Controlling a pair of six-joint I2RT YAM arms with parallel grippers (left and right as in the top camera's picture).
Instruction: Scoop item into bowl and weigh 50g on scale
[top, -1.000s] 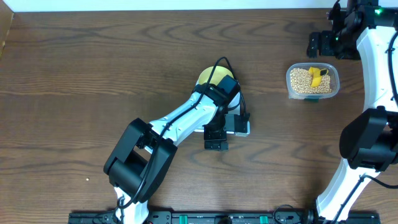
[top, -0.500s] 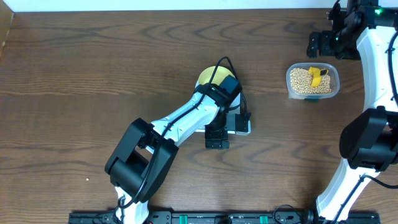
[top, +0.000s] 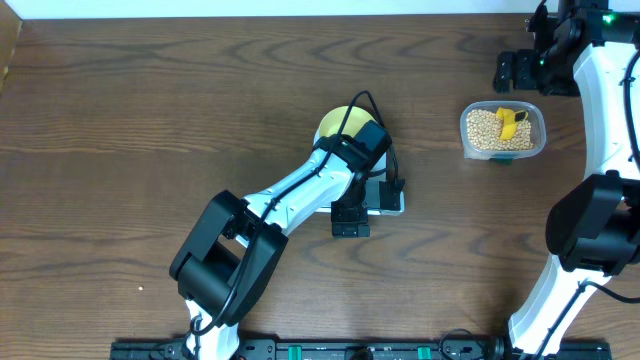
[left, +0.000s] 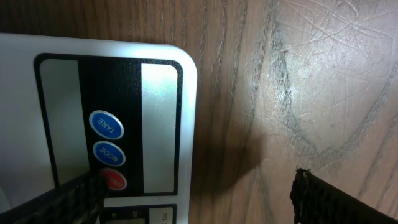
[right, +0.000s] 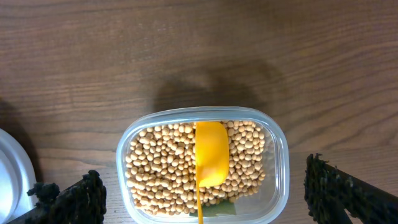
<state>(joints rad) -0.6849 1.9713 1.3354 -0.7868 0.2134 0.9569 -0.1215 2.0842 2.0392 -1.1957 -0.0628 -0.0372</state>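
Two arms stood well apart. The left arm (top: 290, 195) reached across the table (top: 120, 120) to the scale (left: 18, 93) at its middle. The pale bowl (top: 335, 122) lay mostly hidden under that arm. The left gripper (left: 198, 186) hung low over the scale's button edge, spread wide and empty, with one finger (left: 74, 196) at the red button (left: 117, 181), contact unclear. The right gripper (right: 202, 177), equally wide and empty, hovered above the clear tub (right: 278, 155) of beans (right: 161, 165), where a yellow scoop (right: 210, 152) lay.

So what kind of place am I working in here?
Likely a robot lab bench, not a kitchen: a wood-grain table, a left arm and right arm based at its front edge, and a scale and tub of beans set out.
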